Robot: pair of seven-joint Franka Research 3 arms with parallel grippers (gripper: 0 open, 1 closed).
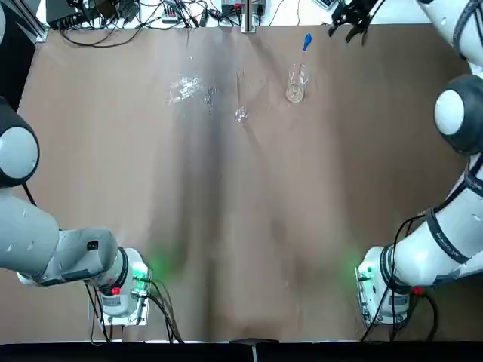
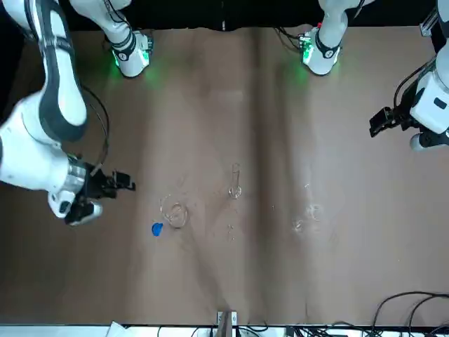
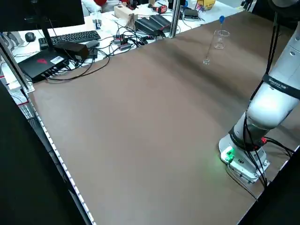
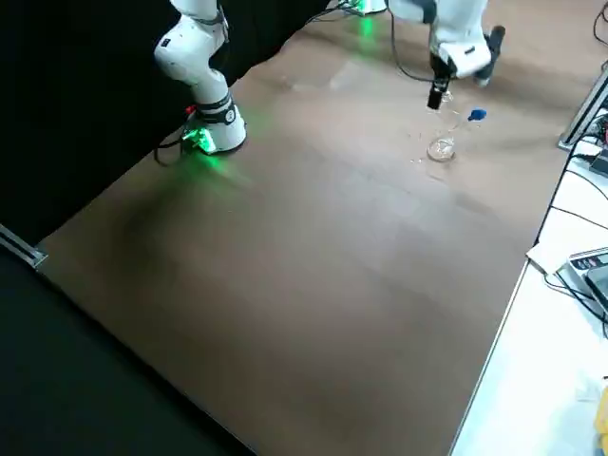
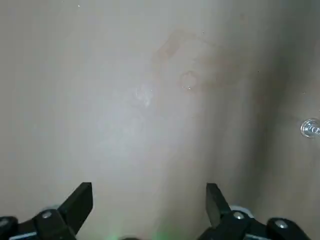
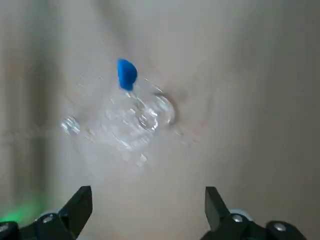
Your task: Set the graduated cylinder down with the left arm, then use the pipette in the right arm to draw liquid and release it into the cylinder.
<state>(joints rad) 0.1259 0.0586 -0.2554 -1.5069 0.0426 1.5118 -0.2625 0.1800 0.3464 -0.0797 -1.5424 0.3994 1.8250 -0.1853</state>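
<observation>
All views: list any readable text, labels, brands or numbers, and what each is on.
No text can be read in any view.
White label on the black box by the monitor: print too small to read.
Red mark on the same box: a blurred shape, can't tell what it says.
Keyboard: key legends too small.
Graduated cylinder and beaker: no markings that I can make out.

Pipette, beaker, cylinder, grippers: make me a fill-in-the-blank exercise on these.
The pipette's bulb is ____.
The pipette leans in the ____.
The graduated cylinder stands to the robot's ____ of that vessel.
The left gripper and right gripper, raised at their own sides, have ____ jaws.

Missing words: blue; beaker; left; open.
</observation>
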